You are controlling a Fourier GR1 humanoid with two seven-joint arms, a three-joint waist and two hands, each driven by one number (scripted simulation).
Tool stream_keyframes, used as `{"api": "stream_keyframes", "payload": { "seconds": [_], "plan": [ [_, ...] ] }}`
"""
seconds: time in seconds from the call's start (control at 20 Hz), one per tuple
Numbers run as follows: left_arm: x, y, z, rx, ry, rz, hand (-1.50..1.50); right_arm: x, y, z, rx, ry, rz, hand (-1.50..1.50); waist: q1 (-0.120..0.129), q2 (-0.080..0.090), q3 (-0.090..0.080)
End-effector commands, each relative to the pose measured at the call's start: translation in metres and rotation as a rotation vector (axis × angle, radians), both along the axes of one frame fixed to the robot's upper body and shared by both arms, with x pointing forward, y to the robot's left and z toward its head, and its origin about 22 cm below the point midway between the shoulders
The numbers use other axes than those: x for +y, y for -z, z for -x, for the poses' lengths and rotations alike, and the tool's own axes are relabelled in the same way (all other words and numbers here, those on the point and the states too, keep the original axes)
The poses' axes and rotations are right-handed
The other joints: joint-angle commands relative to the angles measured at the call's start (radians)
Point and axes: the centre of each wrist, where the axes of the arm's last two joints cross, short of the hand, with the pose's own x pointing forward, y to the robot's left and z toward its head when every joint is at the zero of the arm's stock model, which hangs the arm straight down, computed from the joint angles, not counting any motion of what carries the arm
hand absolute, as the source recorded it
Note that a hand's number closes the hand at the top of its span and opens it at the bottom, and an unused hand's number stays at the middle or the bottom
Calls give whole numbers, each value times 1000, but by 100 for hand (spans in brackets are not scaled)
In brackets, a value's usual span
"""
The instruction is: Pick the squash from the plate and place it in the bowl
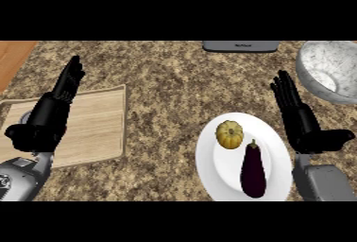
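Observation:
A small yellow squash [229,134] lies on the upper part of a white plate [216,165], with a dark purple eggplant [253,170] beside it, lower on the plate. The grey speckled bowl [327,71] stands at the upper right of the counter. My right hand [303,125] is open with straight fingers pointing away, just right of the plate and below the bowl, touching neither. My left hand [52,111] is open at the far left, over the wooden board, away from the plate.
A light wooden cutting board [94,125] lies at the left under my left hand. A grey appliance [241,46] shows at the counter's far edge. Orange-brown flooring [14,54] marks the counter's upper left corner. Speckled counter lies between board and plate.

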Motion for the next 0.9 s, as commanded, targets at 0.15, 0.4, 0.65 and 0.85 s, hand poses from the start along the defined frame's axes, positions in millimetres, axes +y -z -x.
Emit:
{"api": "stream_keyframes", "payload": {
  "seconds": [0.15,0.4,0.65,0.85],
  "plan": [
    [-2,19,2,87,-22,87,0,63,12,-4,318,155,154,150,-23,17,-28],
    [-19,54,18,206,-37,178,0,15,36,4,268,597,428,-150,-70,13,-39],
    [-26,57,13,211,-19,215,0,117,32,27,28,715,264,-150,-53,10,-27],
    [-20,69,17,211,-23,217,0,139,20,17,-68,762,357,-150,-43,7,-30]
  ]
}}
